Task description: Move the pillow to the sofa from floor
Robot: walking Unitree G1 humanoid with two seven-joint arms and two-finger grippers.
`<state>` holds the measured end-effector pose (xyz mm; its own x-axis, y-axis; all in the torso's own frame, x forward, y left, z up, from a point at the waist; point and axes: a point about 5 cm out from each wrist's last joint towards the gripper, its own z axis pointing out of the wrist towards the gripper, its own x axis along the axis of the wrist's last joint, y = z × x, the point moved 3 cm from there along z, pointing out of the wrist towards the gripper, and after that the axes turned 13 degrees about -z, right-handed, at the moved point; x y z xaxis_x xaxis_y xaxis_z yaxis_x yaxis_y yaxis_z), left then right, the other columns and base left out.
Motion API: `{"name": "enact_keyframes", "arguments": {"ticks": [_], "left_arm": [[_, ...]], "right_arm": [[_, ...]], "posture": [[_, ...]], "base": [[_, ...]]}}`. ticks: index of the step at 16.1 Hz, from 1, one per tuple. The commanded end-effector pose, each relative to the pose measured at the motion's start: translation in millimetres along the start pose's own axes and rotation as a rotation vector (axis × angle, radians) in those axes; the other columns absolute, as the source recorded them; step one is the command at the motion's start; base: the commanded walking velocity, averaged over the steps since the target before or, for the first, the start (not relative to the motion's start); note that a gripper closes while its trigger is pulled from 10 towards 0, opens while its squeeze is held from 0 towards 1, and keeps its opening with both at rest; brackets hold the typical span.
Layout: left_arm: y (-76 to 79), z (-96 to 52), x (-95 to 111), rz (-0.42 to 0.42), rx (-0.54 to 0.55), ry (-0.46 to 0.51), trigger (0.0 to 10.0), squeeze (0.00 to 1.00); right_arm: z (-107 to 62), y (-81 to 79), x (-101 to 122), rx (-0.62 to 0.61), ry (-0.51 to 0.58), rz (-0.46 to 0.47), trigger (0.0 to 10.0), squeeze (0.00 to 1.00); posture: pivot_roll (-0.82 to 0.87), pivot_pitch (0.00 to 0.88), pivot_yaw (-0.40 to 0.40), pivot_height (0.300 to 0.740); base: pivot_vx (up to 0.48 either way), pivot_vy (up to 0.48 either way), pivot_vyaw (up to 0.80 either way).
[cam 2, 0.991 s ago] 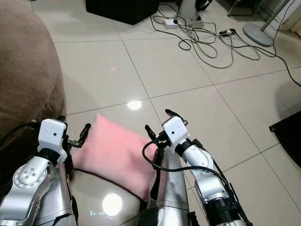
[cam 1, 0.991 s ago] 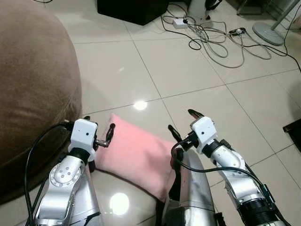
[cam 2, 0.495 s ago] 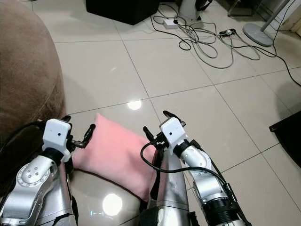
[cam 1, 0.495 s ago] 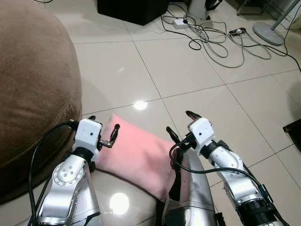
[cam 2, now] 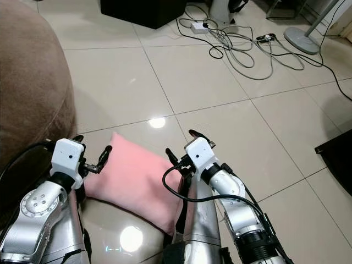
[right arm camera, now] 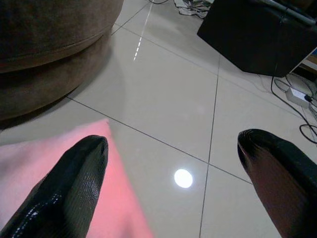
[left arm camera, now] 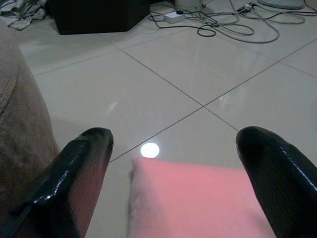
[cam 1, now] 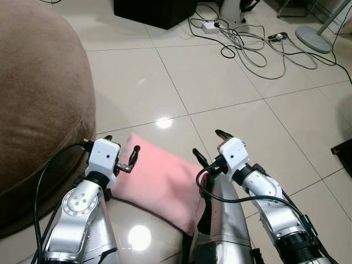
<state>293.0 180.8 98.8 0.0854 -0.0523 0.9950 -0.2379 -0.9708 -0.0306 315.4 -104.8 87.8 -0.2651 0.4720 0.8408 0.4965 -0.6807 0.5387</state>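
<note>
At the far left a brown sofa [cam 1: 38, 99] bulges into the scene, its rounded side reaching down to the tiled floor [cam 1: 220, 82]. Just right of it the left gripper [cam 1: 118, 154] hangs above the left edge of the pink pillow [cam 1: 159, 184], its two black fingers spread wide with nothing between them; the left wrist view confirms this, showing both fingers [left arm camera: 74, 173] far apart with the pillow's far left corner and a ceiling-light glare spot on the tile between them. The pillow lies flat on the floor, close beside the sofa base and directly in front of the robot's body, partly hidden at its near right end by the robot's torso. To the right, the right gripper [cam 1: 208, 147] hovers over the pillow's right edge, likewise opened wide and holding nothing; the right wrist view looks back across the pillow's corner toward the sofa's lower cushion, an angle the head views do not give. Far beyond, a black box [cam 1: 154, 11] stands on the floor, and further right a tangle of cables [cam 1: 258, 47] with a white power strip [cam 1: 210, 26] spreads toward a round fan base [cam 1: 314, 38] at the far right.
</note>
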Motion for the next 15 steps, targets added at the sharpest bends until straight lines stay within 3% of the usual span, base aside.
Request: {"name": "enact_keyframes", "arguments": {"ticks": [1, 5, 6, 15], "left_arm": [[9.5, -1.6, -8.6, -0.014, -0.041, -0.029, 10.0, 1.0], [7.7, 0.3, -11.0, 0.029, -0.014, -0.051, 10.0, 1.0], [6.8, 1.0, -10.2, 0.027, -0.001, -0.05, 10.0, 0.0], [4.2, 4.4, -11.2, 0.045, -0.001, -0.063, 10.0, 0.0]], "right_arm": [[-1.9, -0.2, -7.4, 0.007, -0.037, 0.006, 10.0, 0.0], [0.7, -2.9, -6.6, 0.013, -0.041, 0.02, 10.0, 0.0], [0.8, -2.0, -6.9, 0.008, -0.043, 0.024, 10.0, 0.0], [4.3, -1.1, -8.5, 0.002, -0.055, 0.027, 10.0, 0.0]], "posture": [[0.14, 0.216, -0.258, 0.449], [0.14, 0.216, -0.259, 0.449], [0.14, 0.215, -0.259, 0.458], [0.14, 0.211, -0.256, 0.546]], "base": [[0.0, 0.0, 0.0], [0.0, 0.0, 0.0], [0.0, 0.0, -0.4], [0.0, 0.0, -0.04]]}}
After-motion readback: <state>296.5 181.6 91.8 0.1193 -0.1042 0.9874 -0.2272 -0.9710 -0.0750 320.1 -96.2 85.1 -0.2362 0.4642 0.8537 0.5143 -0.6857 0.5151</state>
